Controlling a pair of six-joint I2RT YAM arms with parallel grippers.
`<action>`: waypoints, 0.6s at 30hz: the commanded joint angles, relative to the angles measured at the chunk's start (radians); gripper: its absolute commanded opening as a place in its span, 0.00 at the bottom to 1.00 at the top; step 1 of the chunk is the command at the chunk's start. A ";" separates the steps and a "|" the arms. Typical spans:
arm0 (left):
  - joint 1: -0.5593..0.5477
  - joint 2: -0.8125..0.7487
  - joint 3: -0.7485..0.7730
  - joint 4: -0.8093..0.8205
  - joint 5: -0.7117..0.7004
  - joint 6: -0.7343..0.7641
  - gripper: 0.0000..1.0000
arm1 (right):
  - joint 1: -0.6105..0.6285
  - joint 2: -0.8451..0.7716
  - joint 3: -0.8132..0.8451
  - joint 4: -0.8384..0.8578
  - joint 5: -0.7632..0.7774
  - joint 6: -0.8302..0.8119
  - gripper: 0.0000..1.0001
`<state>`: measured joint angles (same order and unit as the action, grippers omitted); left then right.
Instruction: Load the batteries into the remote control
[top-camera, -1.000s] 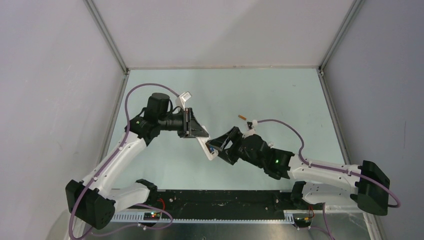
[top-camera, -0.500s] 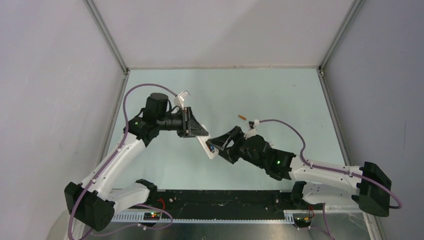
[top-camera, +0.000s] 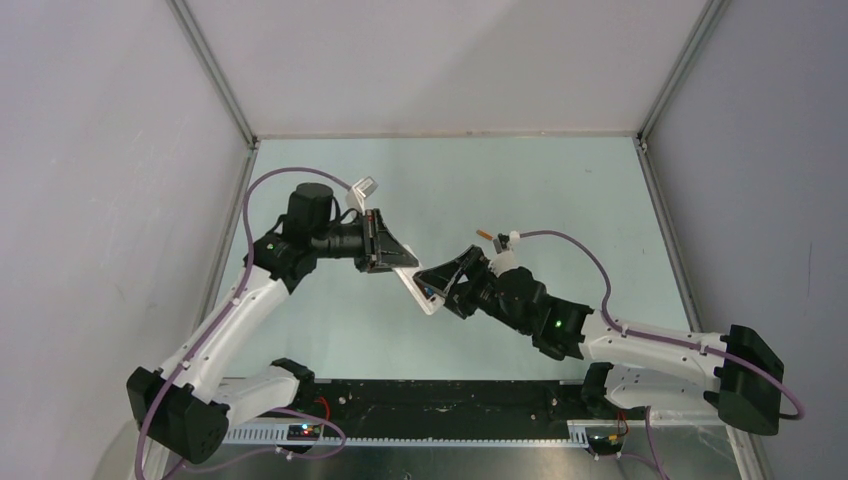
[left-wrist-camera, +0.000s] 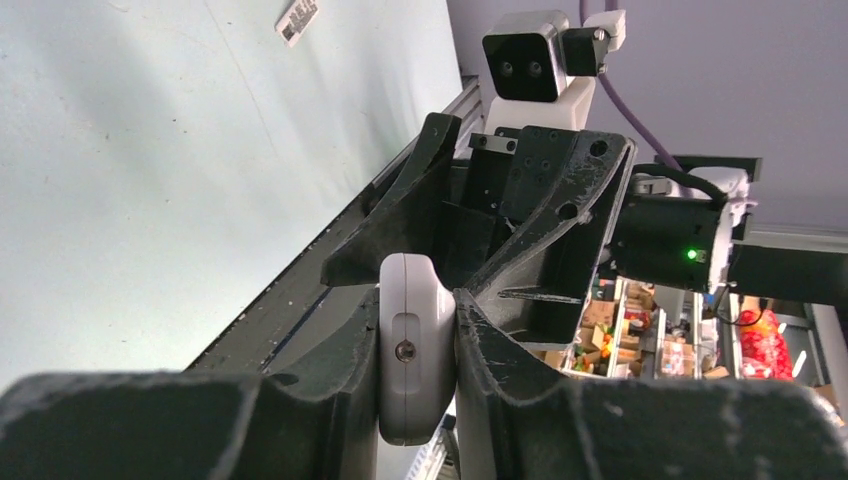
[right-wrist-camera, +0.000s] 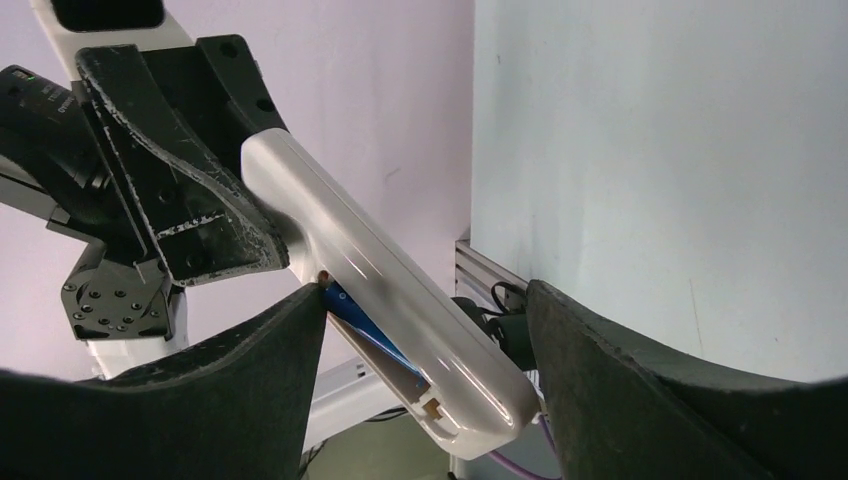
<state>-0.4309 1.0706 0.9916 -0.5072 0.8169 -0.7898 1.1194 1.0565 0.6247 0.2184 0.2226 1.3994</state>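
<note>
The white remote control (top-camera: 417, 288) hangs tilted above the table, with my left gripper (top-camera: 396, 264) shut on its upper end; in the left wrist view its narrow end (left-wrist-camera: 415, 350) is pinched between both pads. A blue battery (right-wrist-camera: 356, 316) lies in the remote's (right-wrist-camera: 380, 265) open compartment. My right gripper (right-wrist-camera: 425, 300) is open and straddles the remote's lower end. Its left fingertip (right-wrist-camera: 300, 320) touches the battery's end, while its right finger stands clear of the remote. The orange battery (top-camera: 484, 235) lies on the table just behind the right wrist.
A small white flat piece with dark markings (left-wrist-camera: 297, 20) lies on the pale green table (top-camera: 560, 190). Grey walls with metal corner posts (top-camera: 215, 75) enclose three sides. A black rail (top-camera: 450, 400) runs along the near edge between the arm bases.
Both grippers and the remote have drifted slightly up. The right wrist has come closer to the orange battery. The left grip is unchanged.
</note>
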 joint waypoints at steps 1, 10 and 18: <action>-0.023 -0.041 0.070 0.080 0.180 -0.126 0.00 | 0.000 0.029 0.002 0.054 -0.003 -0.070 0.79; -0.022 -0.041 0.067 0.088 0.180 -0.139 0.00 | -0.001 0.032 0.001 0.026 -0.004 -0.108 0.82; -0.001 -0.044 0.070 0.094 0.177 -0.159 0.00 | -0.001 0.025 -0.024 0.001 -0.001 -0.120 0.83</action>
<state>-0.4156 1.0634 0.9989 -0.4946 0.8284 -0.8589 1.1152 1.0550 0.6247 0.2657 0.2207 1.3231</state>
